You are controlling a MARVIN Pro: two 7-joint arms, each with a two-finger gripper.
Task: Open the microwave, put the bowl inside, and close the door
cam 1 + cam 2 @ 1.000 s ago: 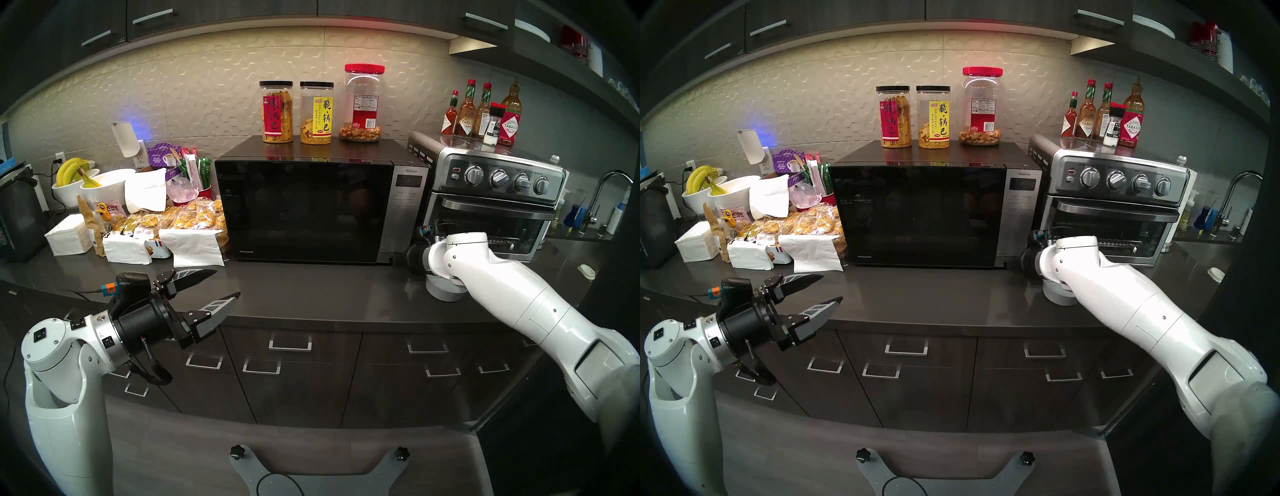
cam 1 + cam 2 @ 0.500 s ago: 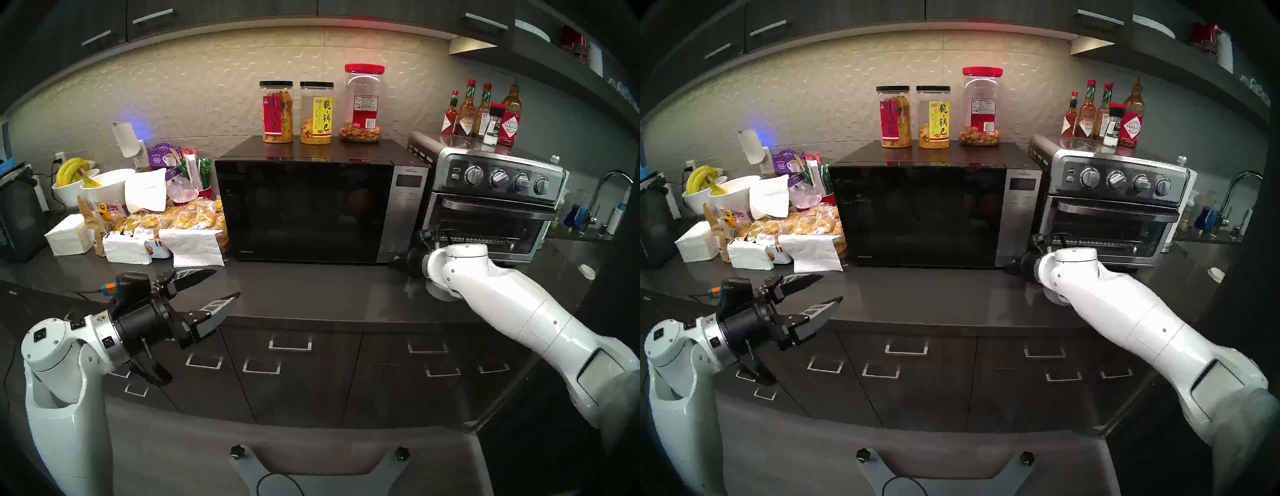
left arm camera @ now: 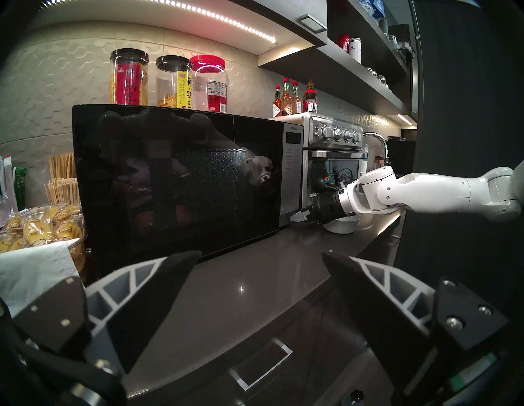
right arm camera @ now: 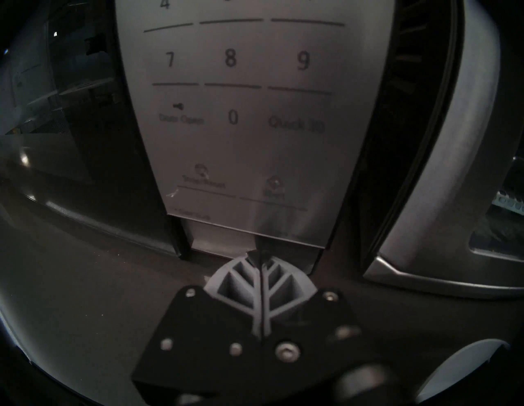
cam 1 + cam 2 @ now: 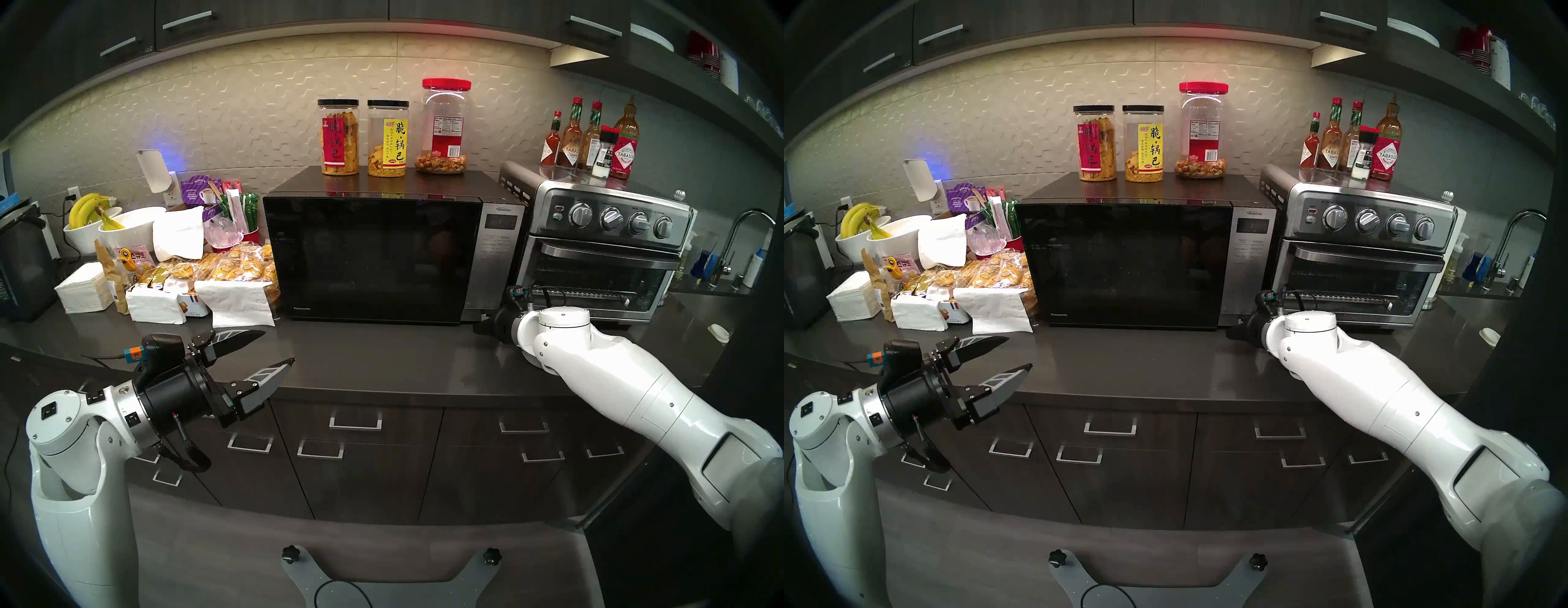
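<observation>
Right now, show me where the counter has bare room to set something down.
Bare: the counter strip between the microwave and front edge. Crowded: left, the napkins and snack packets; right, the right gripper and bowl.

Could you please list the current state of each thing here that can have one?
Microwave door: shut.
Toaster oven door: shut.
Small white bowl: upright on the counter, under the right arm.
Left claw: open, empty.
Right claw: shut, empty, tips at the bottom edge of the microwave control strip.
Three snack jars: lids on.
</observation>
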